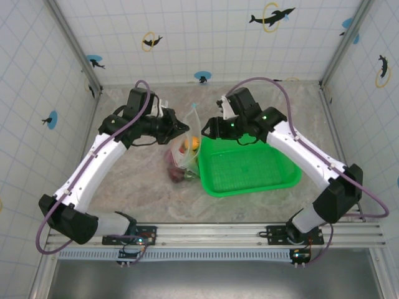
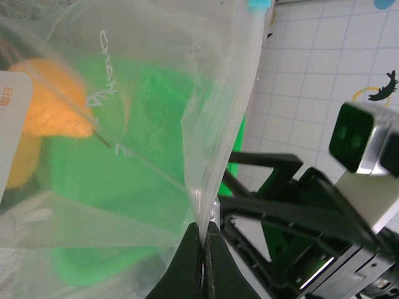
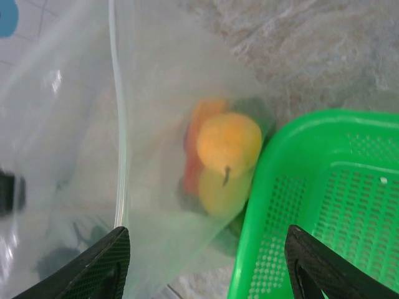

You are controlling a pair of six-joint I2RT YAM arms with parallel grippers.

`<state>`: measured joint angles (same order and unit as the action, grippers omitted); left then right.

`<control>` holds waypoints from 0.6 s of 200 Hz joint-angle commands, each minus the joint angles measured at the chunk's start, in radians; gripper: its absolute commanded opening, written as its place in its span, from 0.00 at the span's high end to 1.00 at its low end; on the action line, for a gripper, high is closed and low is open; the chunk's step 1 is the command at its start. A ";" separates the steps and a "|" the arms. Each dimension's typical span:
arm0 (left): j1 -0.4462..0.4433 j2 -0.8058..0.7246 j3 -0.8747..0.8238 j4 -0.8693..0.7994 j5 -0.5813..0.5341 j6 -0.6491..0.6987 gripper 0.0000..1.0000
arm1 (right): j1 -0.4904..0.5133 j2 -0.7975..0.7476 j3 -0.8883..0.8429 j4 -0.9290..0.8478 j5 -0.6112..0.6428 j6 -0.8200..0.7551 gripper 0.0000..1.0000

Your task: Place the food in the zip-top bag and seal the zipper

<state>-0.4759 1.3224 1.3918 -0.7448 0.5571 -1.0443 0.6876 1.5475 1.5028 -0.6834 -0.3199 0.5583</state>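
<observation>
With the green basket [image 1: 249, 167] showing no pieces and the food [image 3: 227, 146] lying inside the zip-top bag [image 1: 185, 152], the step in hand looks like the sealing. To do it well, the left gripper [image 2: 202, 249] should act as the anchor, since its fingers are pressed together on the bag's rim, pinching the film where the zipper [image 2: 248, 81] runs down to them. The right gripper [image 3: 209, 268] has its fingers apart and holds nothing. It probably needs to move left, close over the strip right beside that pinch, and slide toward the far, pale-blue end with the strip pulled taut. Closing on loose film rather than the strip would likely leave gaps. The bag hangs between the two grippers, just left of the basket's far left corner, with its rim toward the far side and the fruit gathered in its near part. From the right wrist, the strip sits above the left fingertip, slightly outside the gap.
</observation>
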 commanded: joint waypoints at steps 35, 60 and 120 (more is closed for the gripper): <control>0.006 -0.020 0.000 0.007 -0.006 0.027 1.00 | -0.019 0.139 0.222 -0.013 0.013 -0.050 0.37; 0.005 -0.023 0.020 -0.020 -0.047 0.037 1.00 | -0.015 0.138 0.249 -0.040 0.043 -0.081 0.41; 0.005 -0.055 -0.042 0.057 -0.005 0.044 1.00 | 0.025 0.203 0.296 -0.088 0.043 -0.106 0.49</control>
<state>-0.4759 1.2846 1.3724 -0.7231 0.5308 -1.0241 0.6861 1.6947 1.7203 -0.7437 -0.2848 0.4702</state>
